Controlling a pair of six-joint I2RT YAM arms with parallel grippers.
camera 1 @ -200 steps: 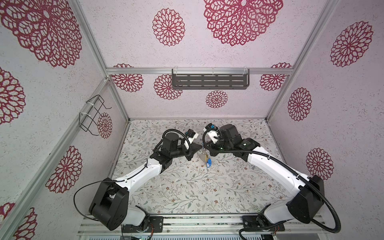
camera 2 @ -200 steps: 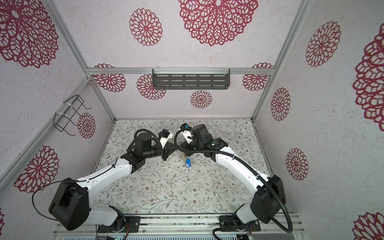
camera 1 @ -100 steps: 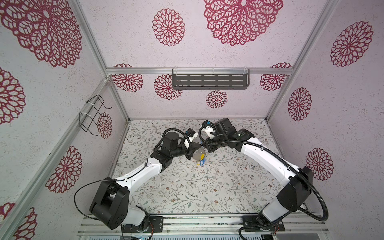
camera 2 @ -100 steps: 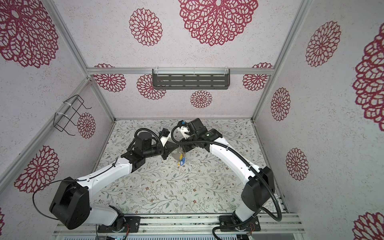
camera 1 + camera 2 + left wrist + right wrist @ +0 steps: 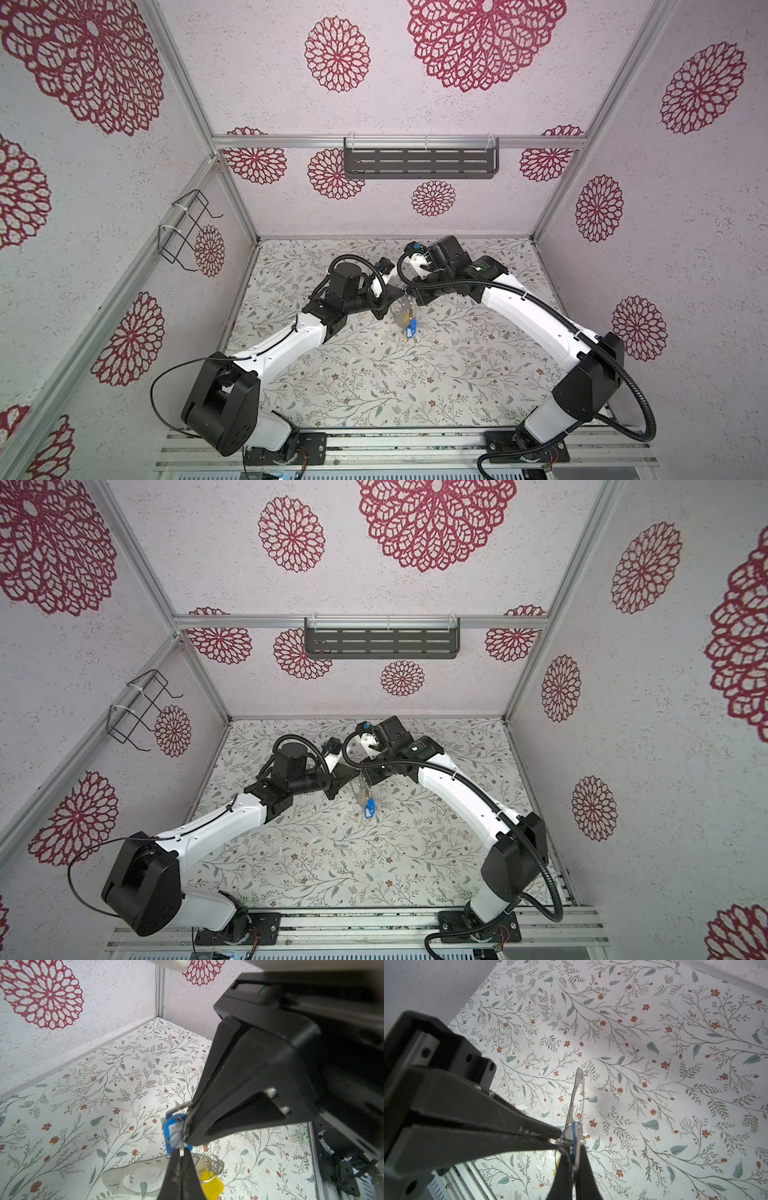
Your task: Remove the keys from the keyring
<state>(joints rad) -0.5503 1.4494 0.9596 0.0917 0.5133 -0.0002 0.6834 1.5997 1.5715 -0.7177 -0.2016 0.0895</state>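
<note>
Above the counter, left fingers and right fingers meet, both pairs clamped on the keys, keyring hanging from them in mid-air, yellow tag beside it

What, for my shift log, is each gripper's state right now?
Left gripper: closed on a small split ring.
Right gripper: closed on what looks like a blue-tagged key.

The left arm and right arm reach from 7 and 5 o'clock, elbows bent, converging just past centre toward 12. The left tool and right tool are clamped tight, tips nearly touching.
</note>
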